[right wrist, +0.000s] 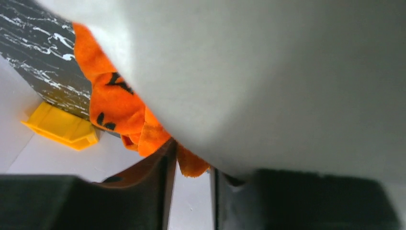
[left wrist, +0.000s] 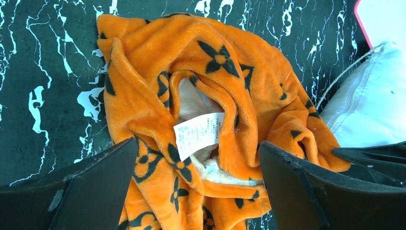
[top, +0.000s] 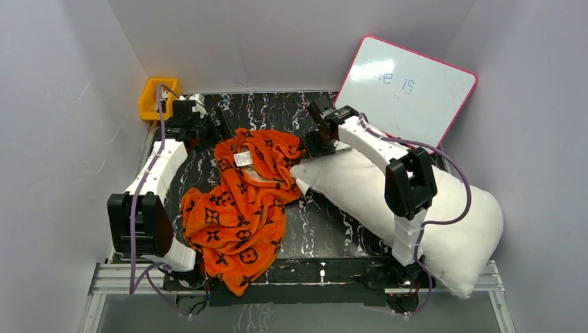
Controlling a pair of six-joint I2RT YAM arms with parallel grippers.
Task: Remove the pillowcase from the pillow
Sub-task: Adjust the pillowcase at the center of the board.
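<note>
Right gripper (top: 313,143), jaws narrowed and hold uncertain, meets the plump white pillow (top: 451,229) at centre frame; left gripper (left wrist: 197,143) gapes empty. If it also pinches the adjoining bright-orange monogrammed fleece pillowcase (top: 239,222), the cover would likely drag along.

The pillowcase (top: 239,208) is plush orange fleece, nappy and matt, and its care label (left wrist: 198,132) is thin, white and printed. At its 3 o'clock, the pillow (top: 444,215) is smooth, matt white cloth. The surface (top: 277,111) looks like smooth black marble with white veins. The whiteboard (top: 405,87) is smooth and glossy.
</note>
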